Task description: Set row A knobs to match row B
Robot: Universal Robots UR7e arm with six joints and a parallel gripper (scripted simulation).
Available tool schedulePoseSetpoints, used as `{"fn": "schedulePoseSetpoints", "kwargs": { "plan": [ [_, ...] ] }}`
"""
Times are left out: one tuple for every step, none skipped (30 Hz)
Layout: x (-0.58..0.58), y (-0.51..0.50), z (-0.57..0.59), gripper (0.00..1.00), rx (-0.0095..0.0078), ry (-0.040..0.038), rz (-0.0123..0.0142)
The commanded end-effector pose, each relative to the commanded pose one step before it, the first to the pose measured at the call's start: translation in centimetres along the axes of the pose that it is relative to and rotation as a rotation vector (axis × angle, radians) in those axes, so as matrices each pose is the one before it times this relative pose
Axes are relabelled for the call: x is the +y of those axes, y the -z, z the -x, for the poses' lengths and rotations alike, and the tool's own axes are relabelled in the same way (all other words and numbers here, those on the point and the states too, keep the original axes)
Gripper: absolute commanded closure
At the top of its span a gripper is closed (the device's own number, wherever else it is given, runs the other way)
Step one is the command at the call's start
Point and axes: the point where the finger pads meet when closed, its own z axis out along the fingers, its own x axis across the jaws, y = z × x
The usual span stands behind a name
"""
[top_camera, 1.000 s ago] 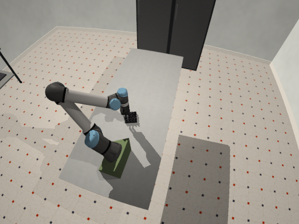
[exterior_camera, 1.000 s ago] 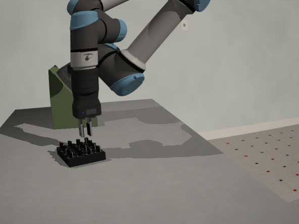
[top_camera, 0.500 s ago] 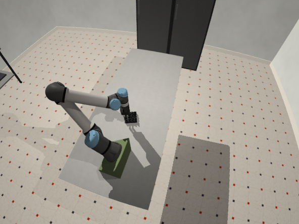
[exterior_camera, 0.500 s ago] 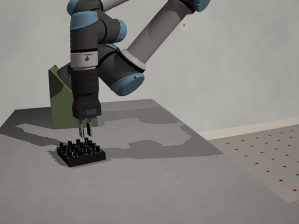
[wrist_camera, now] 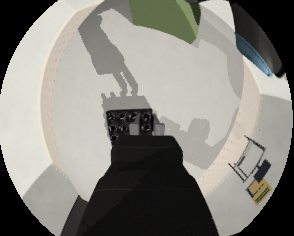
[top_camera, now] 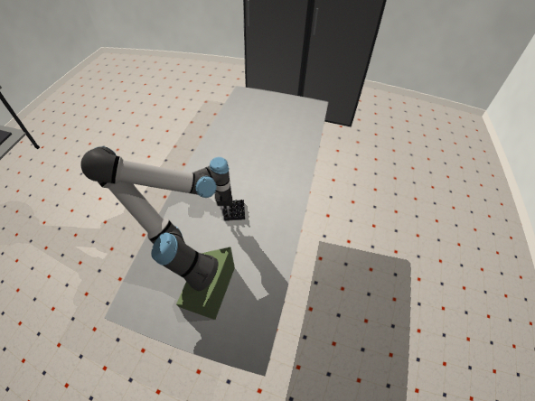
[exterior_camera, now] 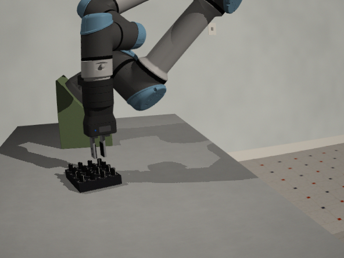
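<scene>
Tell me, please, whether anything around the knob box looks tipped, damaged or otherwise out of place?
Nothing stands out: the knob box sits flat on the table, and the end effector hangs just above its rear knobs, holding nothing.
</scene>
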Motion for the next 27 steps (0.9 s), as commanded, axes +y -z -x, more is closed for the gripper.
{"fn": "schedulePoseSetpoints", "kwargs": {
  "plan": [
    [0.026,0.033,0.028,0.54,-0.00073,0.00024,0.00072],
    [0.000,0.000,0.000,0.54,0.00000,0.00000,0.00000],
    [0.000,0.000,0.000,0.54,0.00000,0.00000,0.00000],
    [0.000,0.000,0.000,0.54,0.00000,0.00000,0.00000],
    [0.000,0.000,0.000,0.54,0.00000,0.00000,0.00000],
    [0.000,0.000,0.000,0.54,0.00000,0.00000,0.00000],
    [0.000,0.000,0.000,0.54,0.00000,0.00000,0.00000],
    [0.000,0.000,0.000,0.54,0.00000,0.00000,0.00000],
    [0.000,-0.003,0.000,0.54,0.00000,0.00000,0.00000],
    [0.000,-0.008,0.000,0.54,0.00000,0.00000,0.00000],
    [0.000,-0.015,0.000,0.54,0.00000,0.00000,0.00000],
    [0.000,-0.023,0.000,0.54,0.00000,0.00000,0.00000],
    [0.000,0.000,0.000,0.54,0.00000,0.00000,0.00000],
    [0.000,0.000,0.000,0.54,0.00000,0.00000,0.00000],
    [0.000,-0.032,0.000,0.54,0.00000,0.00000,0.00000],
    [0.000,-0.041,0.000,0.54,0.00000,0.00000,0.00000],
    [0.000,-0.050,0.000,0.54,0.00000,0.00000,0.00000],
    [0.000,-0.058,0.000,0.54,0.00000,0.00000,0.00000],
    [0.000,-0.066,0.000,0.54,0.00000,0.00000,0.00000],
    [0.000,-0.073,0.000,0.54,0.00000,0.00000,0.00000],
    [0.000,-0.079,-0.001,0.54,0.00000,0.00000,0.00000],
    [0.000,-0.083,0.000,0.54,0.00000,0.00000,0.00000],
    [0.000,-0.086,0.000,0.54,0.00000,0.00000,0.00000],
    [0.000,-0.087,0.000,0.54,0.00000,0.00000,0.00000],
    [0.000,-0.087,0.000,0.54,0.00000,0.00000,0.00000],
    [0.000,-0.086,-0.001,0.54,0.00000,0.00000,0.00000],
    [0.000,-0.082,0.000,0.54,0.00000,0.00000,0.00000]
  ]
}}
